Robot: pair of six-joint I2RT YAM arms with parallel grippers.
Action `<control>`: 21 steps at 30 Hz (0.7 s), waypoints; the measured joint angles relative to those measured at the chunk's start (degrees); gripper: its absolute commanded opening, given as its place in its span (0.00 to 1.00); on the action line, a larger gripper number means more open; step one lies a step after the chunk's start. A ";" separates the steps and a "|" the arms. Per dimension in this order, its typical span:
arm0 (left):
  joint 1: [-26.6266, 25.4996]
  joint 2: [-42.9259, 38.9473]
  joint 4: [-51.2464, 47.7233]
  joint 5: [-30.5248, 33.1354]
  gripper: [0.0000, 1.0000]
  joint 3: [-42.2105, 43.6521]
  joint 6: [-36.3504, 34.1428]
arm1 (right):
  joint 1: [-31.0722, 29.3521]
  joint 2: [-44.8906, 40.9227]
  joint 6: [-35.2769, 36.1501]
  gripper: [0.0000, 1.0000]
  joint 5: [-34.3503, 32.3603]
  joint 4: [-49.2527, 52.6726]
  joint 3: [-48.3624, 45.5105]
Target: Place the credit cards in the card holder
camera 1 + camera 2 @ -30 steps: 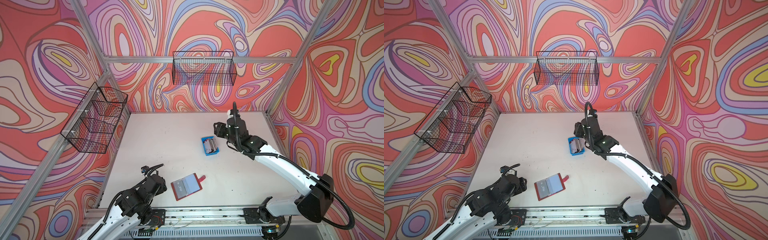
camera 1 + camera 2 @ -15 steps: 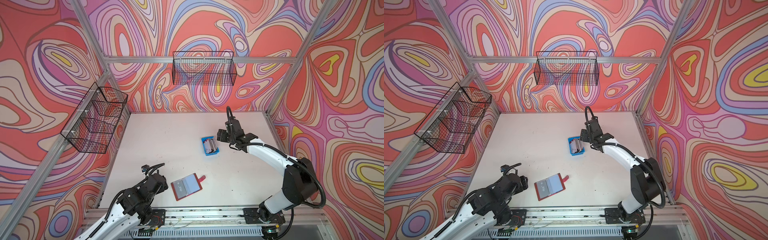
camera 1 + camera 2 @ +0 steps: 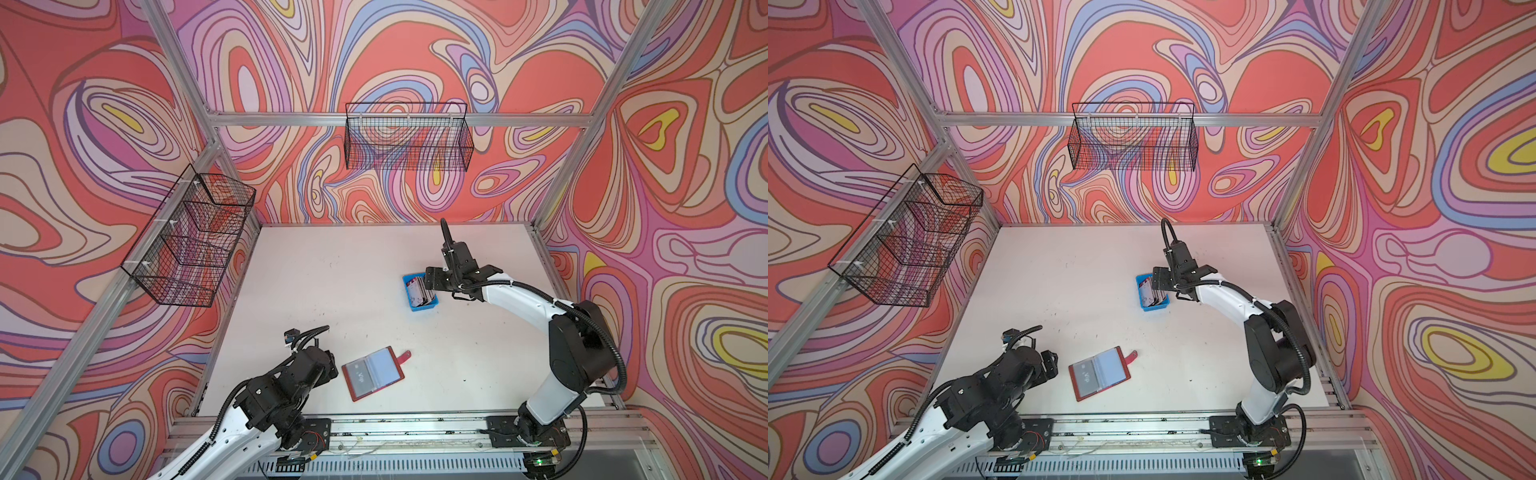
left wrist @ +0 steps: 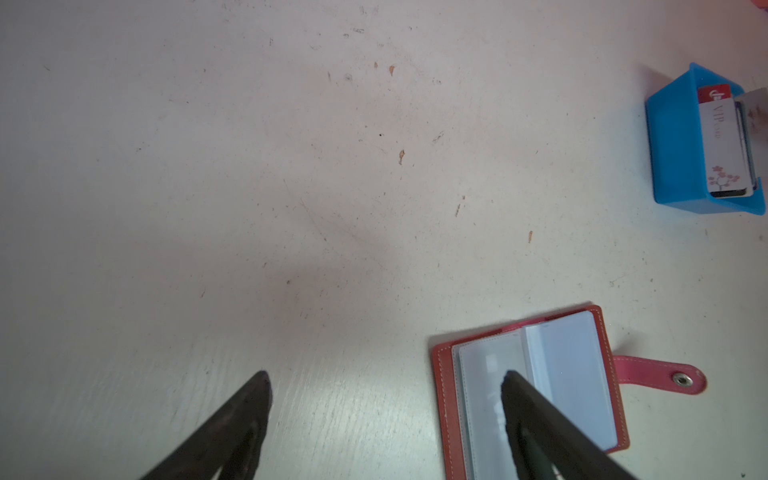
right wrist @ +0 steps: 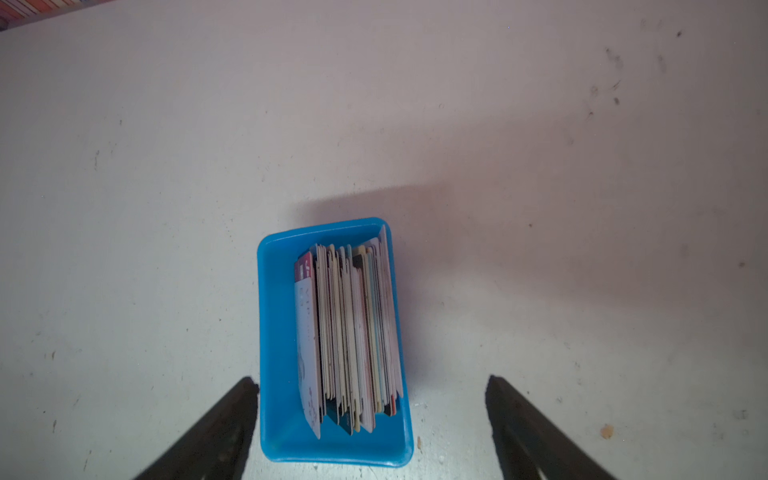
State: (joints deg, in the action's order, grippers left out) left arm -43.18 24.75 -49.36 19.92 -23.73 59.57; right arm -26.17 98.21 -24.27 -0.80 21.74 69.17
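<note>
We identify a robotics lab cell, aluminium frame (image 3: 291,119), swirl-printed walls (image 3: 395,54), wire baskets (image 3: 407,143), two arms (image 3: 519,299) on a base rail (image 3: 415,428).

Top views overhead, whole table (image 3: 353,270); wrist views close, sharing blue tray (image 4: 673,145)

- card holder (image 3: 372,373) lies open flat on surface (image 3: 332,270), front middle
- tray (image 3: 417,308) behind and right of it, well apart
- credit cards (image 5: 349,332) stand on edge in tray, packed against one long wall
- left hand (image 3: 330,368) just left of card holder
- right hand (image 3: 430,282) over tray, fingers either side
- wire baskets (image 3: 407,141) hang on back and left walls
</note>
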 measured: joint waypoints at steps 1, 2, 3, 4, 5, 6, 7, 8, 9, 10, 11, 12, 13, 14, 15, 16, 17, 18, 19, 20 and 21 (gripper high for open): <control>0.00 0.02 0.02 0.00 0.89 0.02 0.00 | 0.00 0.90 0.20 0.91 0.39 0.20 0.59; 0.00 0.00 0.09 0.00 0.89 0.04 0.00 | 0.00 1.68 0.31 0.90 0.50 0.31 1.09; 0.00 0.02 0.13 -0.02 0.89 0.04 0.00 | 0.00 2.51 0.48 0.90 0.50 0.37 1.57; 0.00 0.02 0.17 -0.04 0.89 0.07 0.00 | 0.00 3.41 0.70 0.88 0.44 0.44 1.97; 0.00 0.02 0.24 -0.13 0.89 0.09 0.00 | 0.00 4.07 0.87 0.86 0.42 0.52 2.21; 0.00 0.02 0.31 -0.24 0.89 0.15 0.00 | 0.00 4.66 1.16 0.82 0.42 0.52 2.25; 0.00 0.02 0.33 -0.37 0.89 0.20 0.00 | 0.00 5.16 1.29 0.77 0.50 0.61 2.25; 0.00 0.02 0.33 -0.42 0.89 0.22 -0.02 | 0.00 5.51 1.60 0.71 0.59 0.63 2.25; 0.00 0.02 0.33 -0.44 0.89 0.22 -0.02 | 0.00 5.84 1.55 0.64 0.79 0.66 2.27; 0.00 0.02 0.35 -0.44 0.89 0.24 -0.02 | 0.00 6.05 1.79 0.61 0.87 0.74 2.32; 0.00 0.02 0.35 -0.48 0.89 0.24 -0.02 | 0.00 6.21 1.84 0.57 0.92 0.94 2.49; 0.00 0.02 0.35 -0.52 0.89 0.26 -0.02 | 0.00 6.34 1.81 0.54 0.92 1.03 2.64; 0.00 0.02 0.35 -0.59 0.89 0.26 -0.02 | 0.00 6.38 1.84 0.50 0.79 1.07 2.84; 0.00 0.02 0.35 -0.61 0.89 0.26 -0.02 | 0.00 6.38 1.90 0.46 0.66 1.07 2.97; 0.00 0.02 0.35 -0.61 0.89 0.26 -0.02 | 0.00 6.38 1.86 0.43 0.46 1.05 3.13; 0.00 0.02 0.35 -0.63 0.89 0.26 -0.02 | 0.00 6.38 1.95 0.40 0.31 1.07 3.23; 0.00 0.02 0.35 -0.63 0.89 0.26 -0.02 | 0.00 6.40 1.86 0.38 0.13 1.07 3.30; 0.00 0.02 0.35 -0.63 0.89 0.26 -0.02 | 0.00 6.45 1.88 0.37 -0.04 1.18 3.39; 0.00 0.00 0.35 -0.63 0.89 0.26 -0.02 | 0.00 6.49 1.88 0.36 -0.26 1.27 3.50; 0.00 0.02 0.37 -0.63 0.89 0.26 -0.02 | 0.00 6.62 1.88 0.35 -0.46 1.46 3.67; 0.00 0.02 0.37 -0.66 0.89 0.26 -0.02 | 0.00 6.82 1.86 0.35 -0.63 1.68 3.89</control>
State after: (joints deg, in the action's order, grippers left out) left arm -43.18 24.77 -48.99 19.27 -23.46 59.55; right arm -26.17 105.03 -22.41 -1.43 23.42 73.06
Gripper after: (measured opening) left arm 0.888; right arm 0.356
